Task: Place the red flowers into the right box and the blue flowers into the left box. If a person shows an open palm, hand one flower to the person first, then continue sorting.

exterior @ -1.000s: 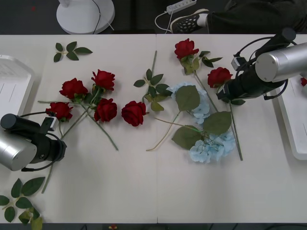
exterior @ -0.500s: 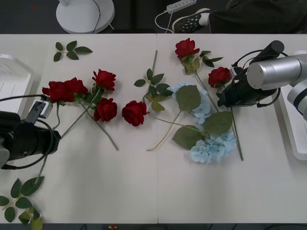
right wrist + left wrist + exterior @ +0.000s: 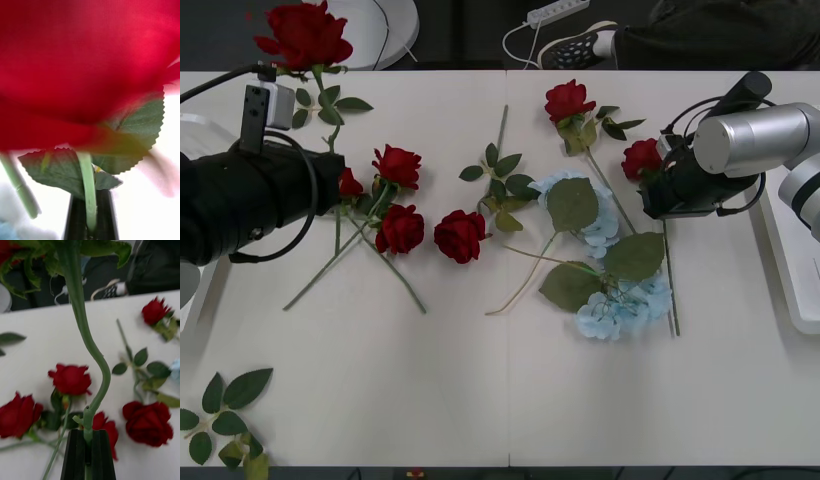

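Lying scattered on the white table [image 3: 480, 400], red flowers [image 3: 458, 236].

Beyond your table's [image 3: 480, 400] far edge, a power strip [image 3: 557, 12] lies right of a round white stand base [image 3: 375, 30]; loose leaf sprigs [image 3: 220, 405] lie at the table's near-left corner.

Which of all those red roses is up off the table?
The rose at the far left, lifted by its stem in the left claw. Another, at the right, is gripped by its stem in the right claw. The other loose roses lie flat on the table.
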Tool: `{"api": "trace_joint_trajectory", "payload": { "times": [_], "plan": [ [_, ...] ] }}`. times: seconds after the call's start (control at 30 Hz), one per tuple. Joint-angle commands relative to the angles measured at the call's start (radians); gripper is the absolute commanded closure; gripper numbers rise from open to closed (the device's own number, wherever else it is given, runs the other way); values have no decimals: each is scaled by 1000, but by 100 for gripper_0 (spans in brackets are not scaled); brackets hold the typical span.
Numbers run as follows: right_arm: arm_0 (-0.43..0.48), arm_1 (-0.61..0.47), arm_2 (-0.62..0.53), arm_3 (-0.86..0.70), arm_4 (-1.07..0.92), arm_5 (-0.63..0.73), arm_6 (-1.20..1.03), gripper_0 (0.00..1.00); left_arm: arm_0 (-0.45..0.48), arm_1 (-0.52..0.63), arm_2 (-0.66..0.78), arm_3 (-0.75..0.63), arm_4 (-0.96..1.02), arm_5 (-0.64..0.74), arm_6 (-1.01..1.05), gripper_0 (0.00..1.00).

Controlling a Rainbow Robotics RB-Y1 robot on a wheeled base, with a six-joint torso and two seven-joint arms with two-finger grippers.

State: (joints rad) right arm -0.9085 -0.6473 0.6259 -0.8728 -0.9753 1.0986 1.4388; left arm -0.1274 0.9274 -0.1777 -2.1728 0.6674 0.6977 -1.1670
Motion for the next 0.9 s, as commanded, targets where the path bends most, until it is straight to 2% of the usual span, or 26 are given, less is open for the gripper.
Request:
{"api": "trace_joint_trajectory", "payload": {
  "times": [0.03,0.23,0.47,0.7,0.9],
  "plan": [
    [-84,-54,-8,-18,-34,55,98,100,-97,-88,15,-10,74,-67,30,100],
    [-107,-126,-20,-26,-128,118,201,100,-158,-176,-32,-25,172,-118,47,100],
    [-139,-325,-32,-52,-210,135,334,100,-256,-332,-89,-13,170,-148,141,100],
    [-144,-477,-34,-51,-123,124,442,100,-356,-446,-131,31,150,-150,225,100],
    [-144,-515,-32,29,21,110,492,100,-425,-533,-209,133,133,-213,227,100]
  ]
}}
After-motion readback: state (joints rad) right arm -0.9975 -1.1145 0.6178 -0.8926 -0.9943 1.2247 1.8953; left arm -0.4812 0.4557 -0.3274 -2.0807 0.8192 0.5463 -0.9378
